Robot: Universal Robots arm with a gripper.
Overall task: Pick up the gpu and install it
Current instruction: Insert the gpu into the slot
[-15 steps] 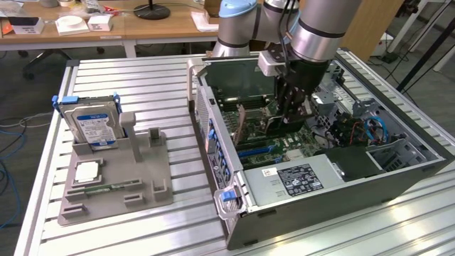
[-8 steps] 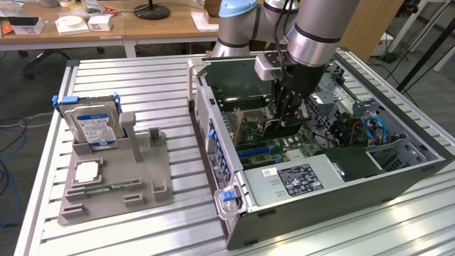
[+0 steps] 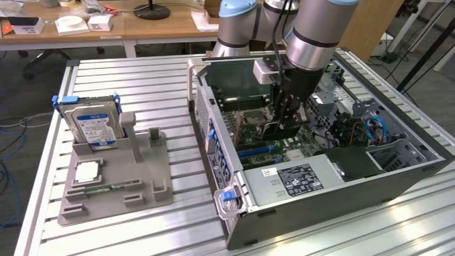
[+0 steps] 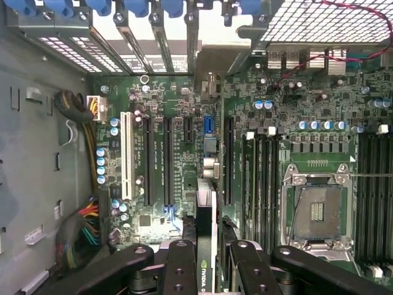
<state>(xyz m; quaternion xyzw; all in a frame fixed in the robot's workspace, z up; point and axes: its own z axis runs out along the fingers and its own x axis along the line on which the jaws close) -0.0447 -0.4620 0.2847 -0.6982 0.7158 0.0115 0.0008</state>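
Exterior view: tool (image 3: 286,127) lowered into open computer case (image 3: 398,176), just above motherboard (image 3: 250,124), fingers clamped on gpu (image 3: 279,129), held edge-down. Outside the case, toward the exterior view's left, grey holder tray (image 3: 117,184) on slatted counter (image 3: 128,80); hard drive (image 3: 89,121) with blue label standing upright in the tray, small green memory stick (image 3: 106,188) lying flat nearer the tray's front.

Wrist view: tool (image 4: 207,258) with dark fingers (image 4: 178,264) closed on either side of gpu (image 4: 207,246), seen edge-on, green logo on its top edge. Card poised over the motherboard (image 4: 184,104) among the black expansion slots, with empty processor socket (image 4: 316,212) off to one side.
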